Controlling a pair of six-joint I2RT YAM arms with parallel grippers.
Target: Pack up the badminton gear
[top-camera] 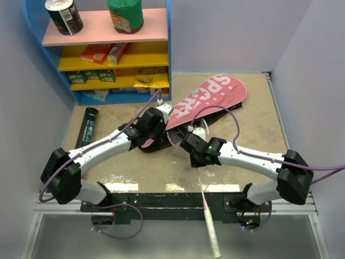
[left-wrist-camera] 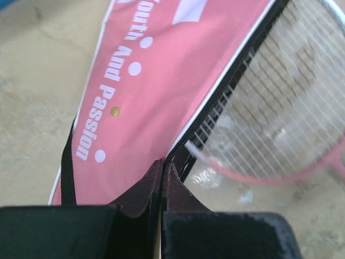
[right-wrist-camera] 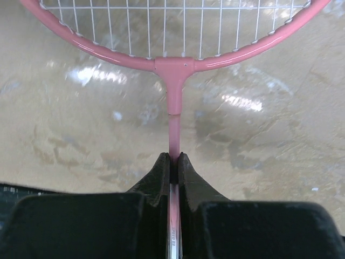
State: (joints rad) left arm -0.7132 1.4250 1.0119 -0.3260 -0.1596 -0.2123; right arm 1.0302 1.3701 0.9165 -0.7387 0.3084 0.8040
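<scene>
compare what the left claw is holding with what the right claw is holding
The left claw pinches the pink cover at its black zipper edge; the right claw clamps the racket on its thin shaft just below the head. The cover is a solid fabric sheet with white lettering; the racket is an open strung frame. Shared: both things are pink, and both claws are shut on them.

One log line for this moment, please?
left gripper: shut on cover edge | right gripper: shut on racket shaft | racket head at cover's open edge
</scene>
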